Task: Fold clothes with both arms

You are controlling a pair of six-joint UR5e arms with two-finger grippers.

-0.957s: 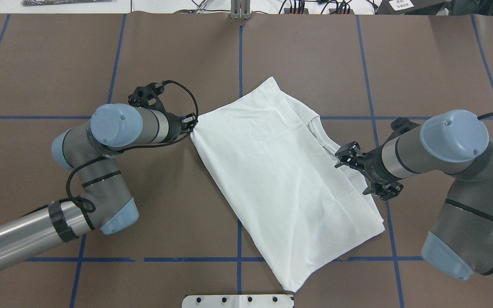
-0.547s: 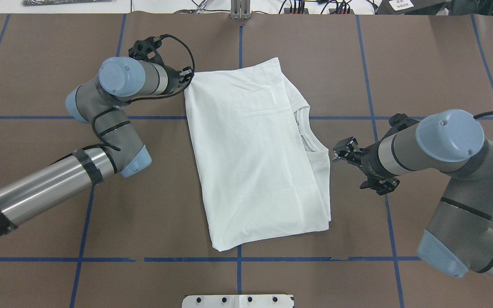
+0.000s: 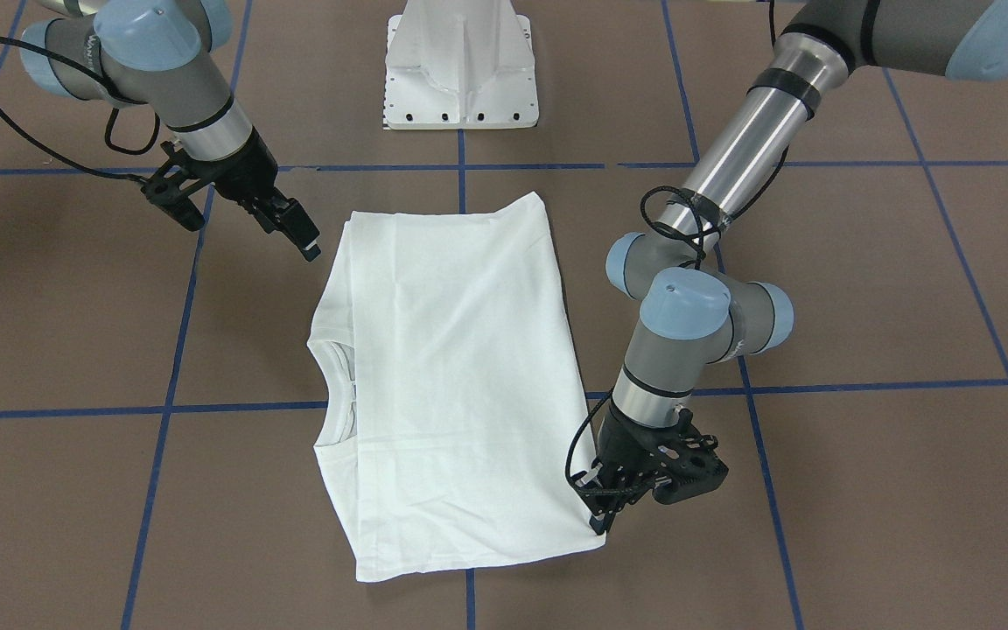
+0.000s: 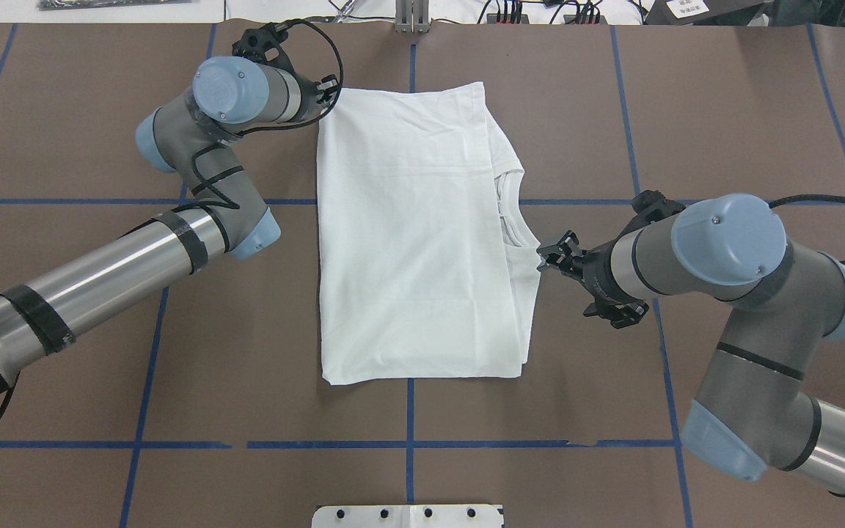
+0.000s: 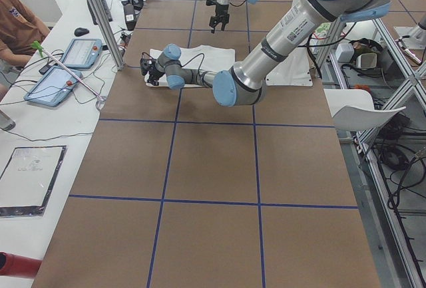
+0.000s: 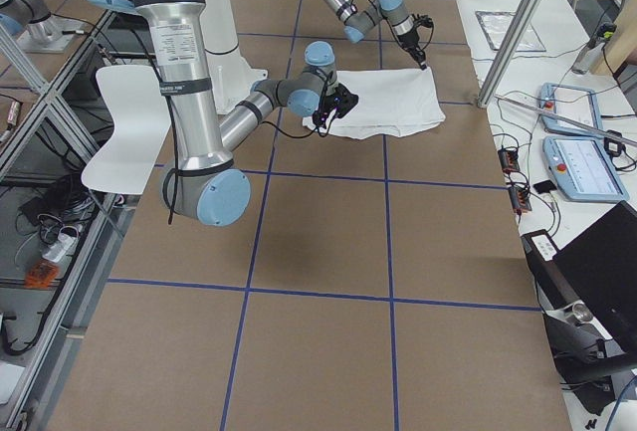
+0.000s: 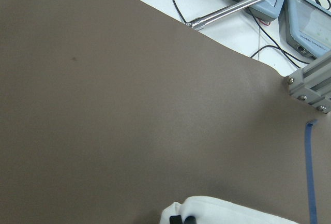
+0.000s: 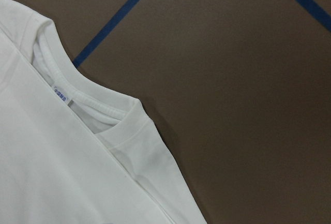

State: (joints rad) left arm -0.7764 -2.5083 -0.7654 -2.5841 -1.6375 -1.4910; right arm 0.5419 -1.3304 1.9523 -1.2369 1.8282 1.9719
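T-shirt [image 4: 415, 235] lies flat at counter [image 4: 723, 110] centre, folded to a long rectangle, collar [image 4: 514, 213] at side; L hand [image 4: 326, 89] pinches far corner, R hand [image 4: 573, 282] open, empty by collar; est. cross-fold(s) outstanding.

Robotics lab, taped-grid table [image 4: 63, 110], aluminium framing [image 5: 101, 18], teach pendants [image 5: 81, 53]

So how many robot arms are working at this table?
2. The left arm reaches to the shirt's far corner, with the left gripper pinching the cloth. The right arm holds the right gripper near the collar. None seems hidden.
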